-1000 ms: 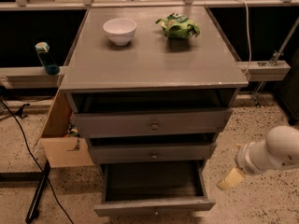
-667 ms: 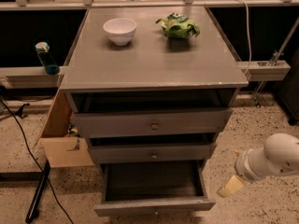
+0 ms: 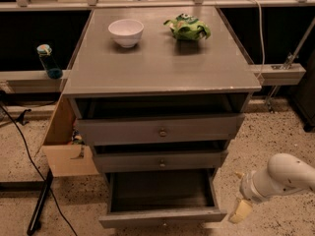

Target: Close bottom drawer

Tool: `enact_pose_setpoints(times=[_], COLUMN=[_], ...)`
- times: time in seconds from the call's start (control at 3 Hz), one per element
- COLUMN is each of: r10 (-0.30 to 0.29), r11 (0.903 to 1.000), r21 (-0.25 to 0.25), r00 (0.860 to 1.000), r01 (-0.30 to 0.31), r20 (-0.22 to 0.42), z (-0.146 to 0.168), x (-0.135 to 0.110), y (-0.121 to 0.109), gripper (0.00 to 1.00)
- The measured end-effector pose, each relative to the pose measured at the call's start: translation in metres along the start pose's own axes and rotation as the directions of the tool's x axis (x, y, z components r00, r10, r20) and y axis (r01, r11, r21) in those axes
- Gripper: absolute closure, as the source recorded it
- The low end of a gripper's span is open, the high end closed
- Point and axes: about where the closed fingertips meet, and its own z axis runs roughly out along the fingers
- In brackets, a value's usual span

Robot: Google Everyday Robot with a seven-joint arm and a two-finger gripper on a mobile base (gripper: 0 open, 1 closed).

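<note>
The bottom drawer [image 3: 162, 216] of the grey cabinet is pulled far out, its empty tray open to view and its slim front panel near the lower edge of the camera view. The middle drawer [image 3: 160, 160] and the top drawer [image 3: 160, 129] stand slightly out. My gripper [image 3: 239, 210] hangs from the white arm at the lower right, just right of the bottom drawer's front right corner, apart from it.
A white bowl [image 3: 126, 32] and a green bag [image 3: 187, 27] sit on the cabinet top. An open cardboard box [image 3: 64, 141] stands left of the cabinet. A blue-capped bottle [image 3: 47, 60] is on the left ledge. Black cables and a stand leg lie on the floor at left.
My arm and gripper have moved down and a little left, closer to the bottom drawer's front right corner. The drawers have not moved.
</note>
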Motion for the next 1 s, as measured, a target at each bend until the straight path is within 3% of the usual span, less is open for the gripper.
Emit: enact_pose_setpoints(times=[0.33, 0.67, 1.0], r10=[-0.081, -0.082, -0.082], r11=[0.9933, 0.9925, 0.9925], r21=[-0.081, -0.09, -0.09], r00=[0.997, 0.997, 0.997], r01=[0.082, 0.083, 0.083], r20=[0.01, 0.013, 0.013], z=[0.0392, 0.0437, 0.0438], x=[0.0035, 0.0052, 0.0052], y=[0.0093, 0.0121, 0.0121], gripper=[0.0, 0.0, 0.16])
